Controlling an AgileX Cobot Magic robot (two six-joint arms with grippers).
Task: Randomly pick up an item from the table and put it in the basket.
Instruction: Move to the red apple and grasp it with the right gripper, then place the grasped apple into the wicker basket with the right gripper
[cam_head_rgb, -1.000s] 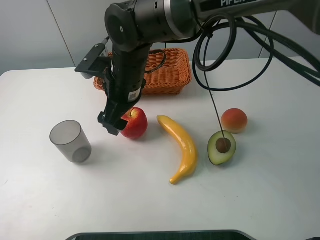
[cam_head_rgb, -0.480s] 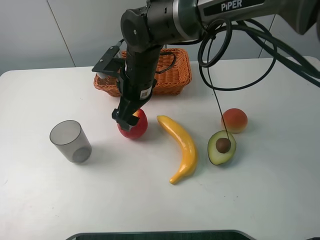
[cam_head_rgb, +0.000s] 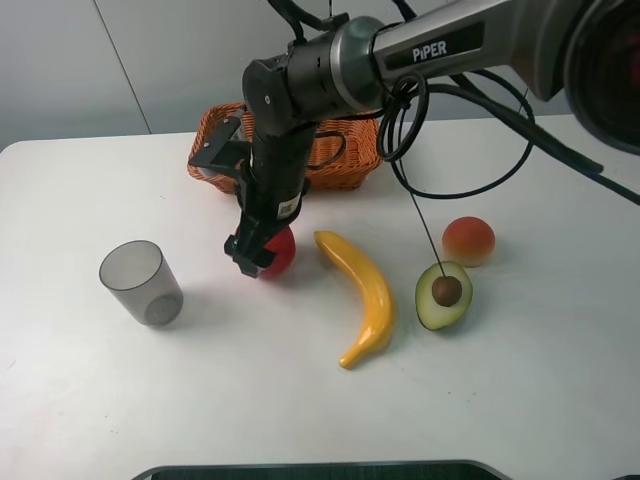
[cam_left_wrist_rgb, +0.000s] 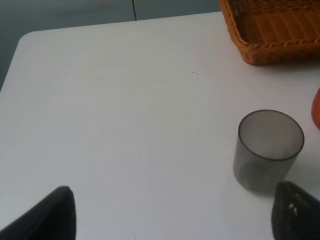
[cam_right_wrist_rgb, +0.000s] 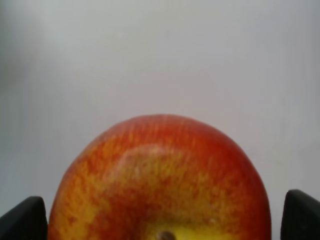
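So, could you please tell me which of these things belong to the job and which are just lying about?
In the job: apple, with the right gripper open around it; basket; table.
Lying about: cup, banana, avocado, peach.

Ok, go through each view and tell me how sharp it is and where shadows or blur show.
Exterior high: evenly lit and sharp, soft shadows by the cup and banana. Left wrist: crisp, no glare, the pincer's dark fingertips blurred. Right wrist: the apple fills the lower half of the frame, slightly soft from closeness.
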